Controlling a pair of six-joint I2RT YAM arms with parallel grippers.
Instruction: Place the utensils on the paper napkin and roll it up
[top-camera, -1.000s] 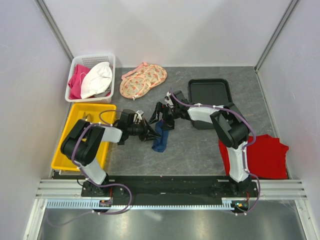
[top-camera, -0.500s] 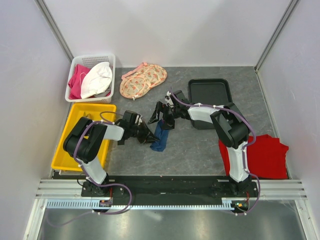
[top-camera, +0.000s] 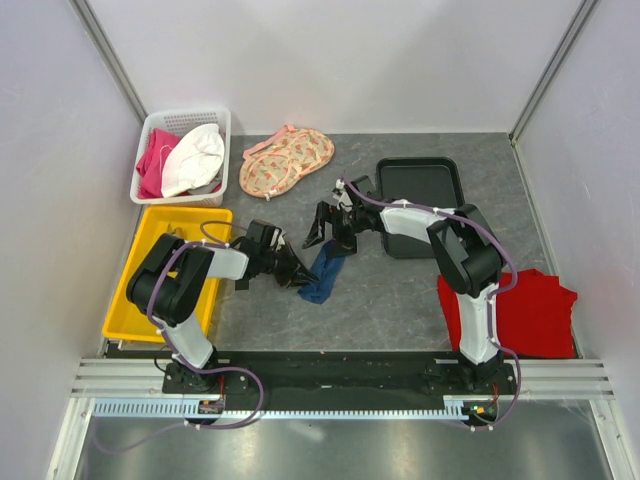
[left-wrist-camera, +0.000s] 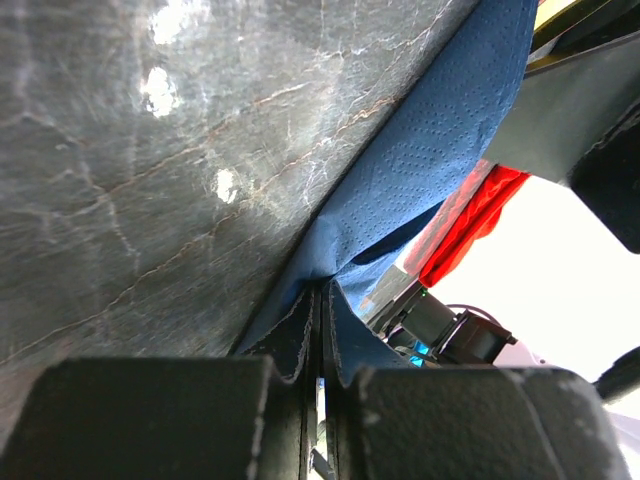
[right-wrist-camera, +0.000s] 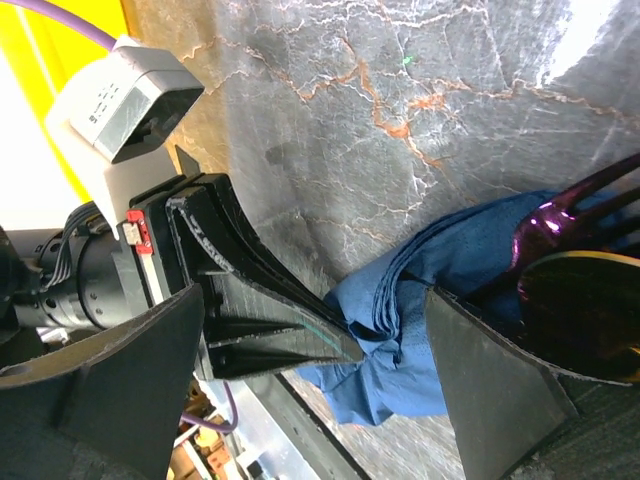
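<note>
Poking from napkin, utensils appear only in right-wrist view.

Left arm: black-and-white, six-joint, elbow folded close to base, forearm reaching right, held low. Left gripper: black two-finger, tips pointing right, jaws pressed together, pinching fold of dark navy-blue paper napkin. Right arm: black-and-white, elbow raised, forearm stretched left toward centre. Right gripper: black two-finger, jaws spread wide, fingers angled down, tips near left gripper.
</note>
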